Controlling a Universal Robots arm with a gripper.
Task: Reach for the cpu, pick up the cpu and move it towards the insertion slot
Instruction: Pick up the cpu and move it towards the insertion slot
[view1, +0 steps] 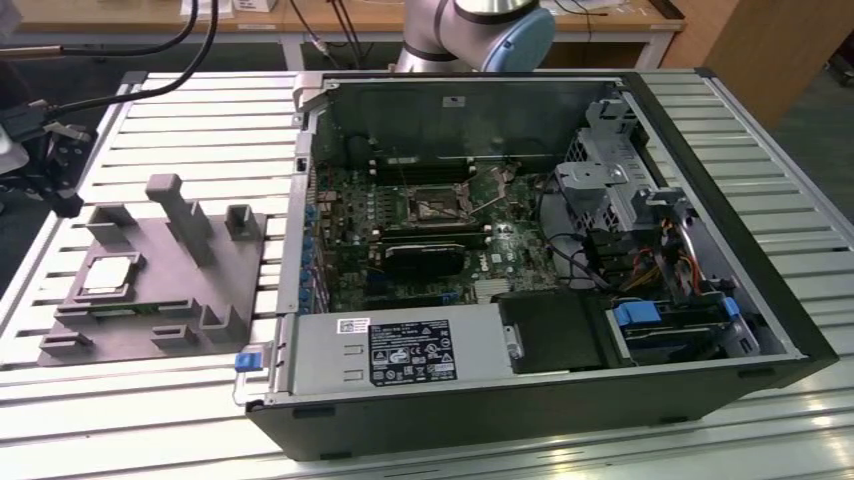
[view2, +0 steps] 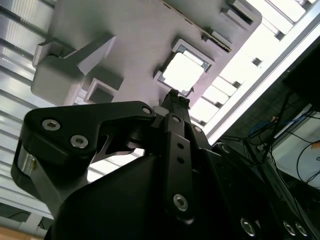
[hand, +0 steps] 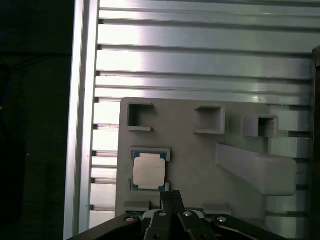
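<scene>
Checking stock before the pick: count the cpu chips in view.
1. The cpu sits in a recess of the grey fixture outside the computer case; others may hide inside.

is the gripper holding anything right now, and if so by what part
Nothing is held. The gripper is shut with nothing between its tips, clear of the cpu, which lies flat in its recess on the grey fixture.

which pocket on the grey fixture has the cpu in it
The framed pocket just ahead of the end effector: the silver cpu lies flat in it. The other open square pockets along the fixture's far edge show bare grey.
</scene>
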